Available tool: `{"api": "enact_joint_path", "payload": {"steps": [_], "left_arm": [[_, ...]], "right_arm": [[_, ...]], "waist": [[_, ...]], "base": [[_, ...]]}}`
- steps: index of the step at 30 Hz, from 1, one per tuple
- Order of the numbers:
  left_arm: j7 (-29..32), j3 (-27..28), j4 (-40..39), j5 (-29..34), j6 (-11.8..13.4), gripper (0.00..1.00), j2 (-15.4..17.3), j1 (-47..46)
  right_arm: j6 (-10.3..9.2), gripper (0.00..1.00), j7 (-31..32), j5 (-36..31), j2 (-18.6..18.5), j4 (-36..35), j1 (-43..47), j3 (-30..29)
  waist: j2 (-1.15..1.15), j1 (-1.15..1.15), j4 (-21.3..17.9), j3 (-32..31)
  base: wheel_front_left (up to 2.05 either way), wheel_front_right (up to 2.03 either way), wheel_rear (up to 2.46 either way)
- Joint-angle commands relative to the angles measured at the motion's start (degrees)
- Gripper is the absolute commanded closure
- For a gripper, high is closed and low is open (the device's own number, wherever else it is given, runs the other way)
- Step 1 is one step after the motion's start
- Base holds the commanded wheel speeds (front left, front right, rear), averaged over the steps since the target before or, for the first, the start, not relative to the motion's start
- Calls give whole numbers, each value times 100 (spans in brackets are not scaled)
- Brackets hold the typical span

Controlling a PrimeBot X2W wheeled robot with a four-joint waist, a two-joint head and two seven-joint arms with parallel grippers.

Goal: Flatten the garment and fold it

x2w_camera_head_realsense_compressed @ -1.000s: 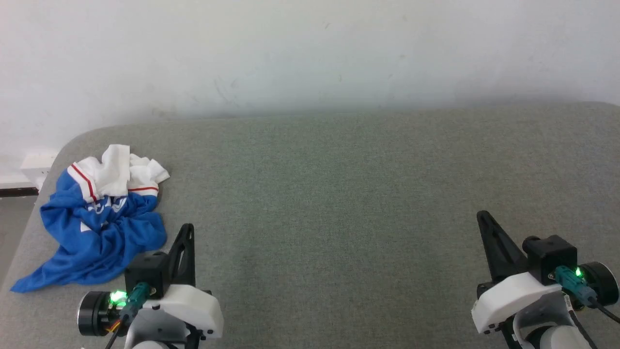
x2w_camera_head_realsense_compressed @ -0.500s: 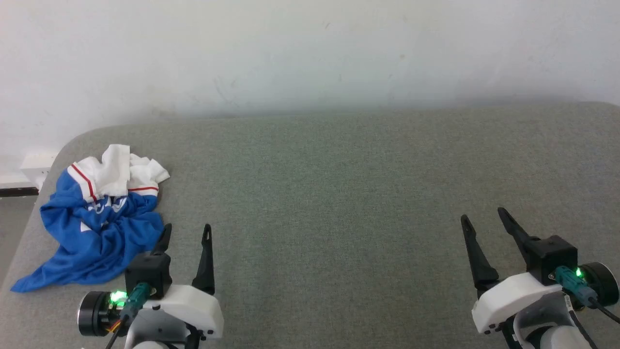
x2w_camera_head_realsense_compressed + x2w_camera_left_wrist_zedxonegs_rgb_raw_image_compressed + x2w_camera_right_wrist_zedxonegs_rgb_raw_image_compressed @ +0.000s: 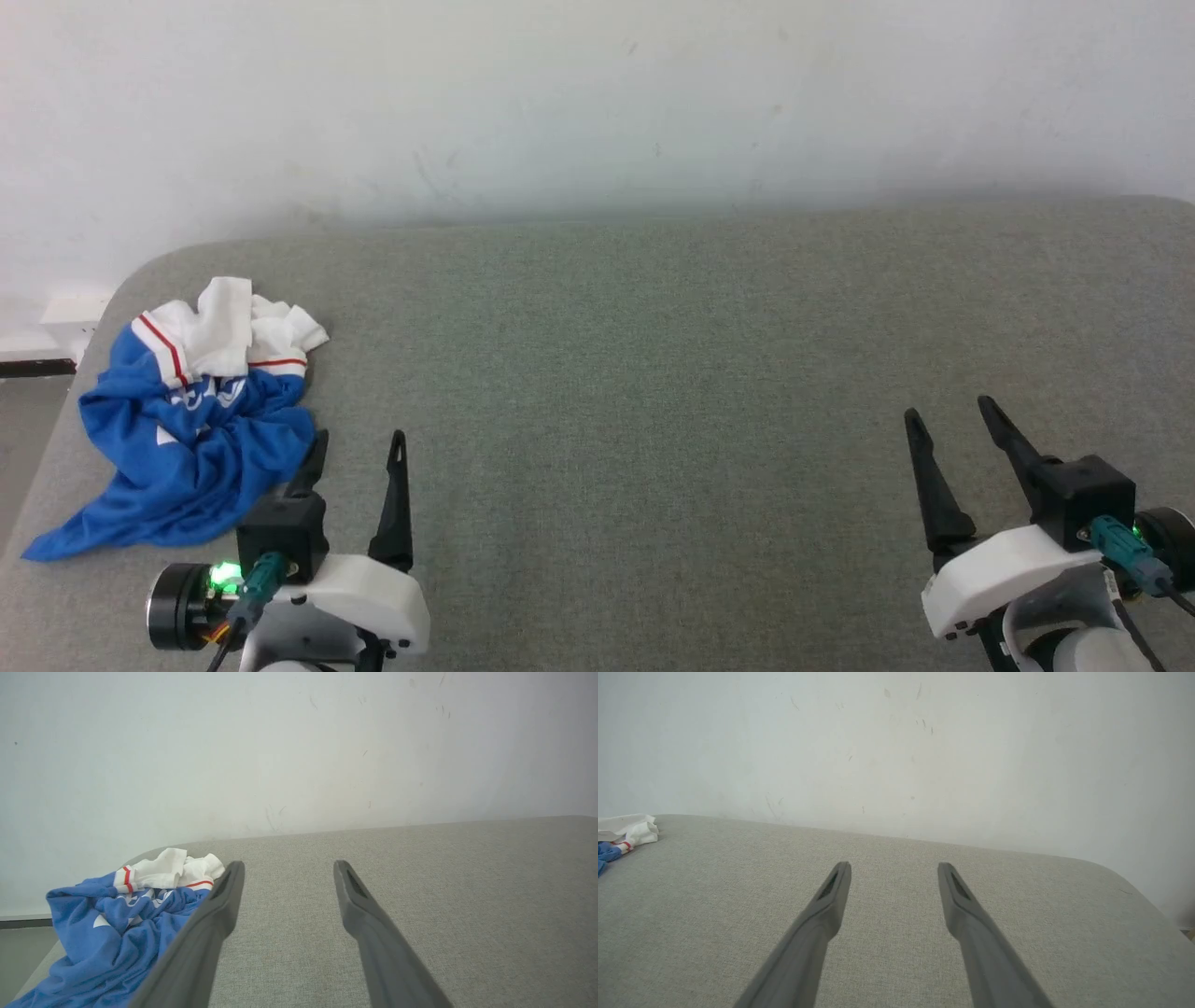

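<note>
Blue jersey cloth, the garment (image 3: 187, 439), was seen bunched in a heap at the middle left of the head view, near the rounded left corner of the grey-covered table (image 3: 653, 373). Its white, red-striped sleeve ends were piled at the upper end of the heap, and a blue tail was drawn out towards the lower left, so the long axis was judged to run on a slant from upper right to lower left. Nothing of it was spread flat, and the task was judged to be at its very start.

The left pincer (image 3: 359, 436) was found at the lower left of that view, released and holding nothing, with its fingers pointed up the frame. The garment lay just to the left of it and slightly ahead. The outer finger was seen against the heap's lower right edge, though contact could not be told.

The right pincer (image 3: 948, 408), likewise released and holding nothing, was placed at the lower right, well apart from the heap across bare table. The left arm was therefore judged much the nearer, and a reach up and to the left was judged to be called for.
</note>
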Motion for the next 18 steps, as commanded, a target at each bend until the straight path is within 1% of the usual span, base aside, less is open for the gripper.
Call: {"api": "enact_joint_path", "payload": {"steps": [1, 18], "left_arm": [[-63, -2, -39, 1, -7, 0, 30, 80], [-254, -17, -108, -14, -14, 0, 68, 180]], "right_arm": [[-1, 0, -61, 68, 3, 15, 40, -29], [-1, 0, -252, 168, 6, 39, 75, -151]], "waist": [[0, 0, 3, 0], [0, 0, 130, 4]], "base": [[0, 0, 0], [0, 0, 0]]}}
